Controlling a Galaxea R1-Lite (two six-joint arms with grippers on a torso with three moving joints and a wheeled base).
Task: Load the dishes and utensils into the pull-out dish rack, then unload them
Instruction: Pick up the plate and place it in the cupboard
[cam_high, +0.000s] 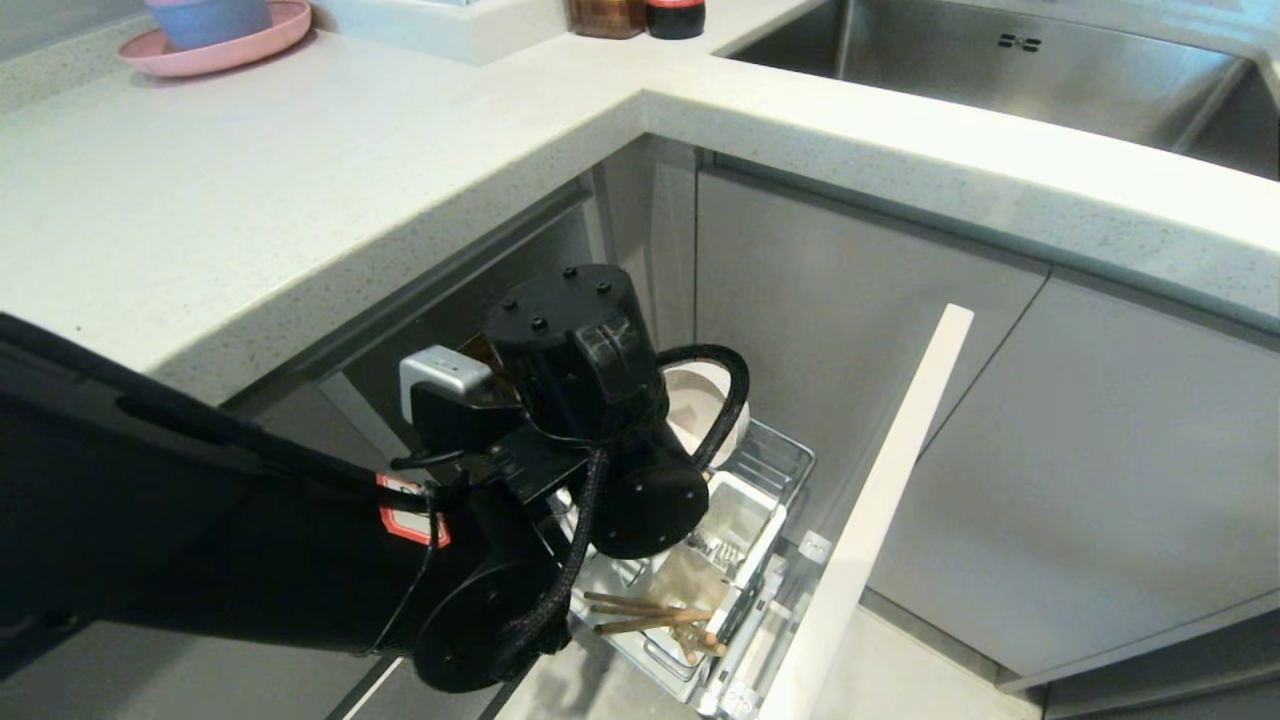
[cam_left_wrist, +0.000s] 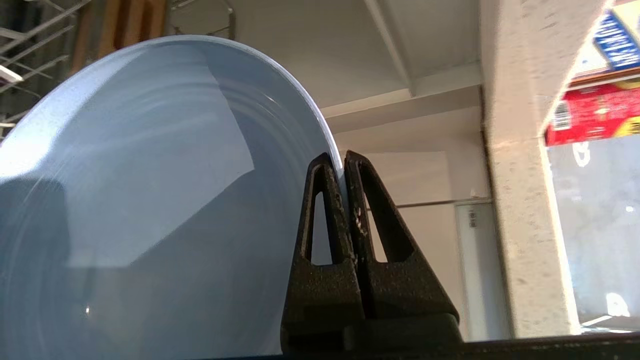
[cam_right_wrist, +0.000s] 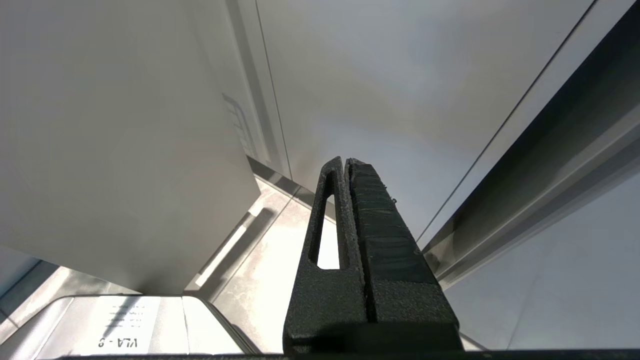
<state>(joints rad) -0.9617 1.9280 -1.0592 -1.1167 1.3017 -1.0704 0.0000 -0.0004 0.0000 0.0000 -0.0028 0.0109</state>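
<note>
The left gripper (cam_left_wrist: 344, 159) is clamped tight on the rim of the light-blue plate (cam_left_wrist: 150, 200), its two fingers pressed together with only the thin edge of the plate between them. The plate stands on edge rather than flat, its broad face turned toward the wrist camera and its rim rising past the fingertips. From the head view the left arm (cam_high: 560, 430) reaches down into the open cabinet below the countertop (cam_high: 300, 200), over the pull-out dish rack (cam_high: 770, 470), and hides the plate itself. Behind the arm, toward the rack's inner end, the off-white bowl (cam_high: 700, 400) stands on edge in the wire basket. Near the rack's front panel (cam_high: 880, 500), the chopsticks (cam_high: 650, 615) lie nearly level, their long axis running across the rack, tips toward the panel. Beside them a white cup (cam_high: 745, 515) holds metal cutlery (cam_high: 712, 550). The right gripper (cam_right_wrist: 347, 161) hangs pressed shut with nothing between its fingers, beside grey cabinet doors.
</note>
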